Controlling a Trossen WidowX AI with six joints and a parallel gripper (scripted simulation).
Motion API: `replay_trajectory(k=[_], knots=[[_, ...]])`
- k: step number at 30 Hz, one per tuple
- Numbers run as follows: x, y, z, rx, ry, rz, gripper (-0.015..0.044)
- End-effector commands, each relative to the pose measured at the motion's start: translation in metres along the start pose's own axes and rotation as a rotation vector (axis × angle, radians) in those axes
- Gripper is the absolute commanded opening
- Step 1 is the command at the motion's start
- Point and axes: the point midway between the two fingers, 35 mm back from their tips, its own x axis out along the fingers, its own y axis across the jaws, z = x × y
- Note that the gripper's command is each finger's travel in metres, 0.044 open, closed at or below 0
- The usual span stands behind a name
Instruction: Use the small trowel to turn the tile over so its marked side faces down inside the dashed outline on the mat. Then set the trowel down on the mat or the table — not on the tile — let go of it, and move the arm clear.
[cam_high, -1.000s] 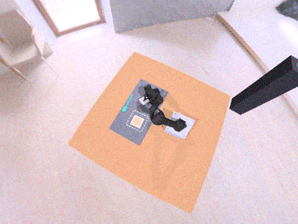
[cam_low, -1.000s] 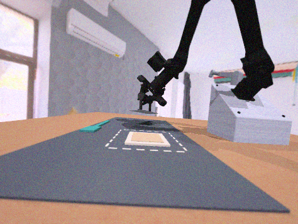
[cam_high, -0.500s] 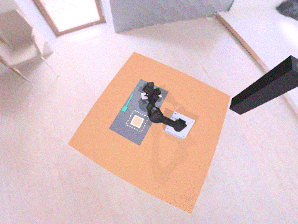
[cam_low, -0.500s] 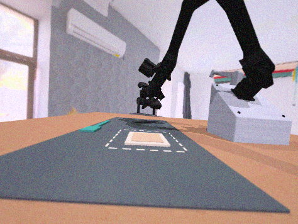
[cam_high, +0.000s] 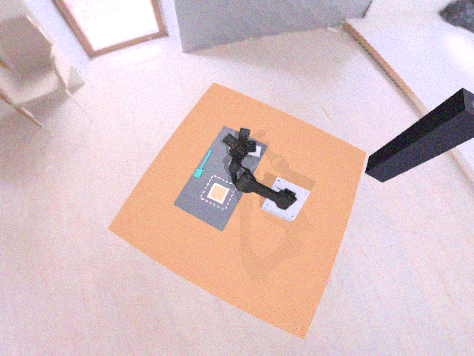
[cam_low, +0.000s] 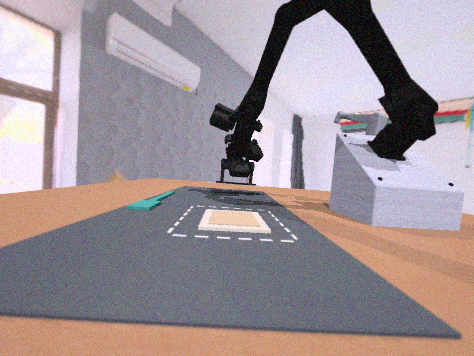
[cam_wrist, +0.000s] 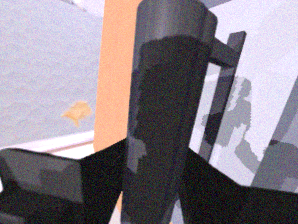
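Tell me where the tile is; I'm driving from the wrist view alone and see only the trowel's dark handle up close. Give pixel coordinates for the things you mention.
Observer: The tile (cam_high: 219, 193) (cam_low: 234, 220) lies flat inside the dashed outline (cam_high: 226, 209) (cam_low: 263, 240).
Operator: Anything else on the mat (cam_high: 189, 202) (cam_low: 225, 285)?
Observer: Yes, a teal tool (cam_high: 202, 166) (cam_low: 145, 204) lies beside the outline, near the mat's long edge.
Operator: And my trowel (cam_low: 236, 183) (cam_wrist: 167, 100)?
Observer: In the exterior view, its flat blade hangs beneath the fingers, beyond the tile.

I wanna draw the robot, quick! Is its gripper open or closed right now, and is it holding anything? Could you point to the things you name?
Gripper (cam_high: 242, 144) (cam_low: 238, 166) (cam_wrist: 156, 141): jaws closed on the trowel (cam_high: 257, 151) (cam_low: 240, 183) (cam_wrist: 167, 85), by its dark handle.
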Motion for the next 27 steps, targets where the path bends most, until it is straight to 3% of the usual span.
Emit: replay_trajectory(k=[1, 27], knots=[[0.002, 0.01, 0.002, 0.071, -0.078, 0.06, 0.0], [0.021, -0.006, 0.004, 0.093, -0.107, 0.074, 0.0]])
